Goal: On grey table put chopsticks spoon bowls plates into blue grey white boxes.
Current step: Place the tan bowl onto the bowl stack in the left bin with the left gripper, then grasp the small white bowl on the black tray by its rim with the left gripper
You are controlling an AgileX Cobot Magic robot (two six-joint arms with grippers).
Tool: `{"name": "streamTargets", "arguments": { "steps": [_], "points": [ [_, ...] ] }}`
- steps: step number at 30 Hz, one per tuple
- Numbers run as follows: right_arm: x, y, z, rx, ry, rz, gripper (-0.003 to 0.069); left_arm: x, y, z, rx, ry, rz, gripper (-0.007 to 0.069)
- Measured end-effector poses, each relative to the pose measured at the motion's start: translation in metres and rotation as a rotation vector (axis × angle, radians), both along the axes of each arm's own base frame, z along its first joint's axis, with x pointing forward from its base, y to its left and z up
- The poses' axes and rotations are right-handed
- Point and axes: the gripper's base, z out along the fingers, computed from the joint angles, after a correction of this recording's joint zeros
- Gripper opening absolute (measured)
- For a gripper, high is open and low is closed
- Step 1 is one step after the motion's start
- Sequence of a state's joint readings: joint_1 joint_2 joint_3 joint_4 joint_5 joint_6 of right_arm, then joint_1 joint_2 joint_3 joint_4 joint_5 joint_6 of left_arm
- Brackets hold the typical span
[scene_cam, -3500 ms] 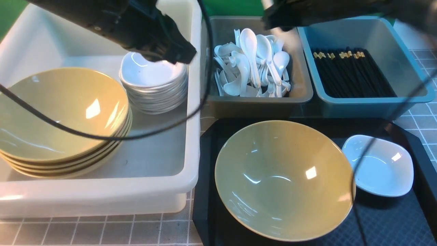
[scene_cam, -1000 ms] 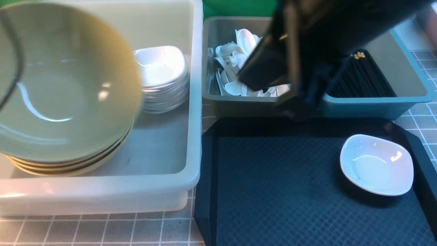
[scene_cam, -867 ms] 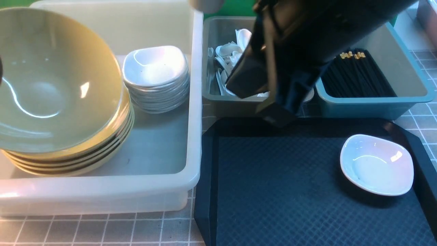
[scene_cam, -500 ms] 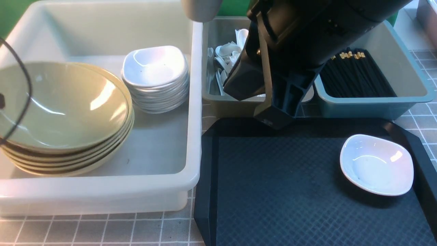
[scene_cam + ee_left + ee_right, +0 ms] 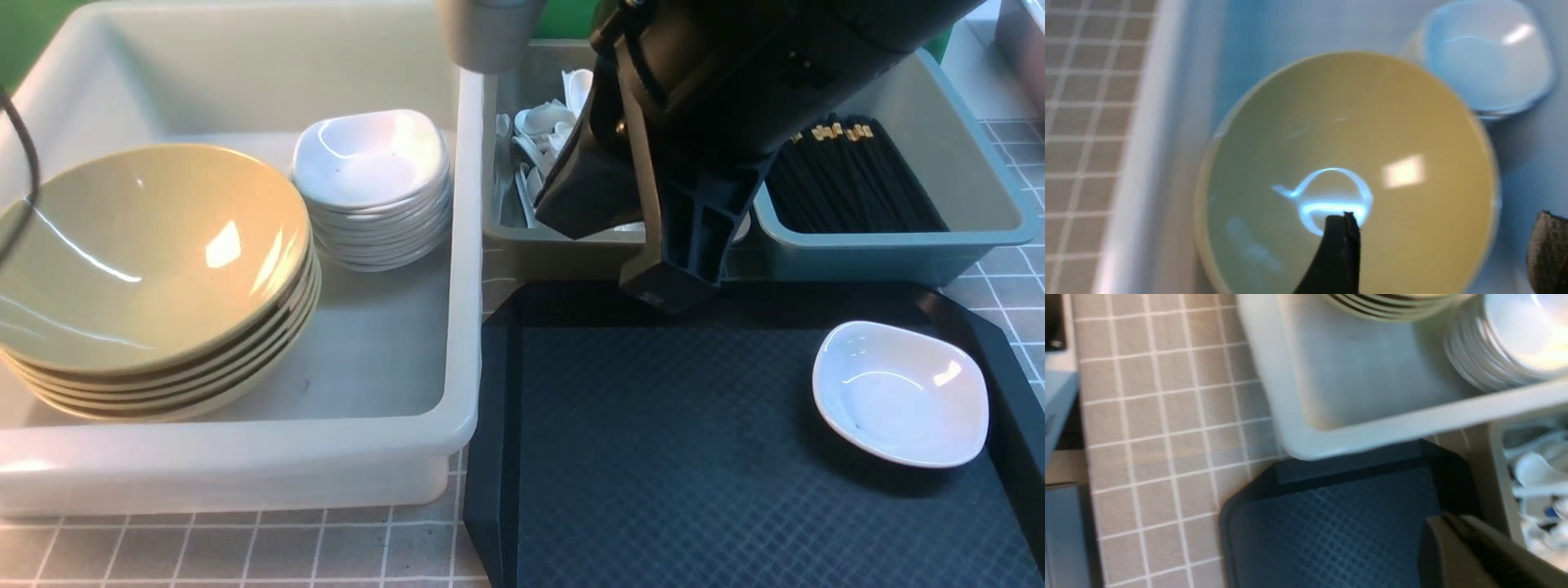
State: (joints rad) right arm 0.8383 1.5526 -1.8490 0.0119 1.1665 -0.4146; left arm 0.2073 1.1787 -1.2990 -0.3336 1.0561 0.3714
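Bowls (image 5: 155,253) sat stacked left of the tray (image 5: 653,449); plates (image 5: 367,159) too | one plate (image 5: 898,392) waited on it! | chopsticks (image 5: 857,180), spoons (image 5: 547,122) were boxed beyond | left fingers (image 5: 1443,241) gaped, empty; right fingers (image 5: 1447,526) were closed, empty

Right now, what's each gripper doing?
Left gripper: open, nothing held, over the stacked yellow bowls.
Right gripper: closed, holding nothing, above the black tray.

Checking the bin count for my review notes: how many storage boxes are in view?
3: the white box on the left, the grey box beside it, and the blue box on the right.
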Motion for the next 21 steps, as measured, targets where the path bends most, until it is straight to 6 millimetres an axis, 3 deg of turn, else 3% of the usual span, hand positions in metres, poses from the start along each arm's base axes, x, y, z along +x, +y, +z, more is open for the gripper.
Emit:
{"name": "streamTargets", "arguments": {
  "steps": [5, 9, 16, 21],
  "points": [
    [0.008, -0.016, -0.010, -0.023, 0.032, -0.154, 0.0006, -0.001, -0.080, -0.006, -0.004, 0.035, -0.347, 0.0472],
    [0.009, -0.055, -0.025, -0.047, 0.091, -0.306, 0.0006, 0.007, -0.133, -0.025, -0.003, 0.097, -0.509, 0.0470],
    [-0.026, -0.134, -0.043, -0.034, 0.134, -0.543, 0.0013, 0.026, -0.228, -0.070, 0.029, 0.209, -0.724, 0.0470],
    [-0.051, -0.164, -0.054, -0.018, 0.137, -0.632, 0.0013, 0.037, -0.292, -0.093, 0.043, 0.237, -0.831, 0.0470]
  ]
}}
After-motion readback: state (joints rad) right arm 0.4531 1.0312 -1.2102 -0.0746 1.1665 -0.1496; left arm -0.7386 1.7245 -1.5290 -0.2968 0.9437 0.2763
